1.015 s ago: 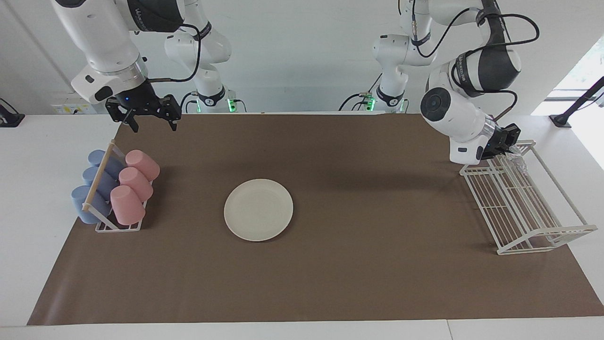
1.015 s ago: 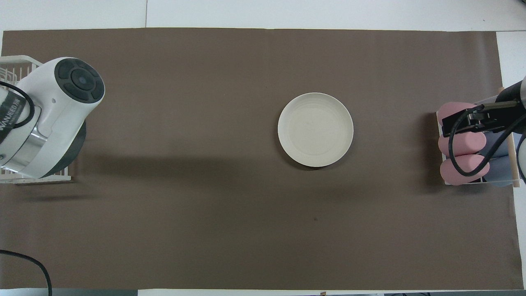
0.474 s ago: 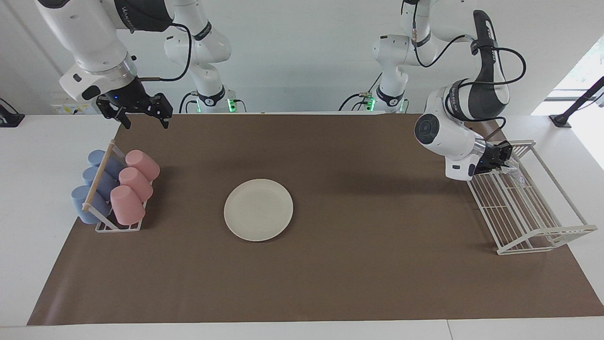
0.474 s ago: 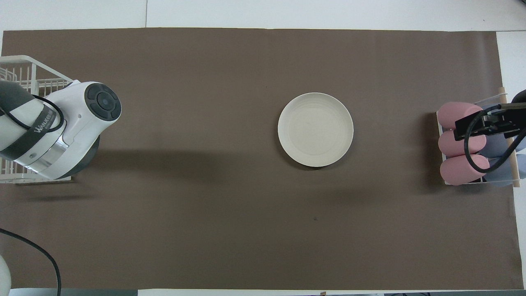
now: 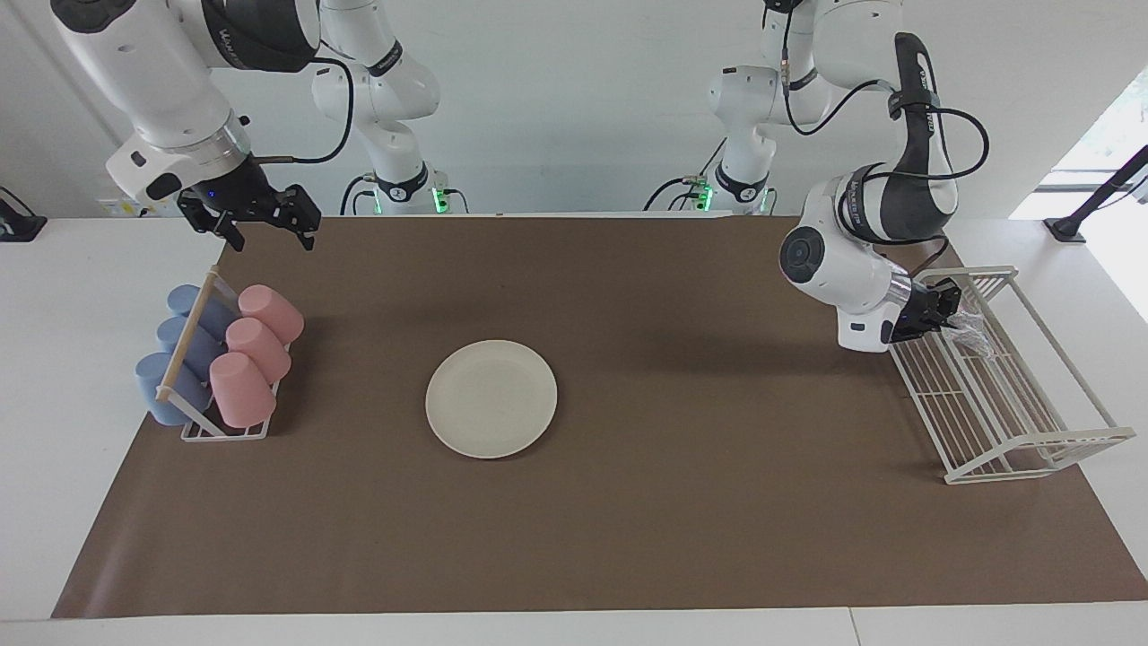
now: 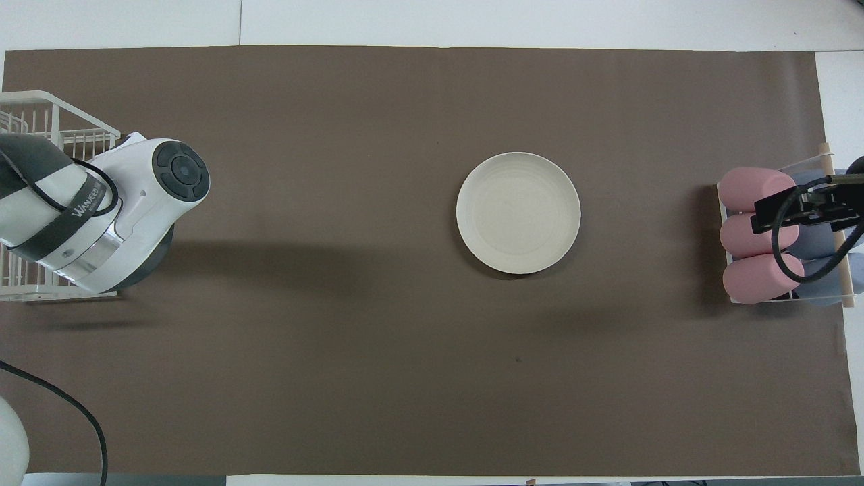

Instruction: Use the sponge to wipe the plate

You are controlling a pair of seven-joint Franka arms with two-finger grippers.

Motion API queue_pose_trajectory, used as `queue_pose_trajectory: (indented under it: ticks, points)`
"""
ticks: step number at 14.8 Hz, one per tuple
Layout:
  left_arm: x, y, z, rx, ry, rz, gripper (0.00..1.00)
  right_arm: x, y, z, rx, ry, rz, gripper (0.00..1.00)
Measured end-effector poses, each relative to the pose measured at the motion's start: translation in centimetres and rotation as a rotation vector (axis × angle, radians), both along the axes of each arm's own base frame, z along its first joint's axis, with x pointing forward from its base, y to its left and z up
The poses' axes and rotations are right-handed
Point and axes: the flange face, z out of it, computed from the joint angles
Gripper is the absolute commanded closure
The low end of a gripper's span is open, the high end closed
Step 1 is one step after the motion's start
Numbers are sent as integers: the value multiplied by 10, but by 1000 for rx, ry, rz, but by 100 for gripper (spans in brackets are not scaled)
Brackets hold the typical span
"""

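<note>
Left gripper (image 5: 952, 314) closed on the sponge (image 5: 970, 324) at the wire rack (image 5: 1013, 422); plate (image 5: 491, 398) waited mid-table.

The sponge hung in the left gripper's pinched fingers over the rack's end nearer the robots, at the left arm's end of the table, probably for letting go in the rack. The plate lay flat and bare on the brown mat (image 5: 682, 502), well apart from both grippers. The right gripper (image 5: 265, 231) waited with fingers wide, raised above the cup holder (image 5: 215, 431). From overhead, the left arm's bulk hid gripper and sponge entirely.
</note>
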Motion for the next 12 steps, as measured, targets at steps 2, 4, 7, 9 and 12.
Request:
queue_pose_trajectory:
  ticks: [2, 4, 7, 9, 12]
  points:
    - [1, -1, 0, -5, -6, -4, 10, -1, -4, 1, 0, -3, -8, 0]
    - [1, -1, 0, -6, -8, -5, 1, -1, -8, 2, 0, -3, -15, 0]
    - [1, -1, 0, -7, -10, -6, 0, -1, -7, 2, 0, -4, -13, 0]
    - [1, -1, 0, -7, -11, -5, 0, -2, -7, 3, 1, -5, -13, 0]
    - [1, -1, 0, -7, -11, -5, 0, -2, -7, 3, 1, -6, -13, 0]
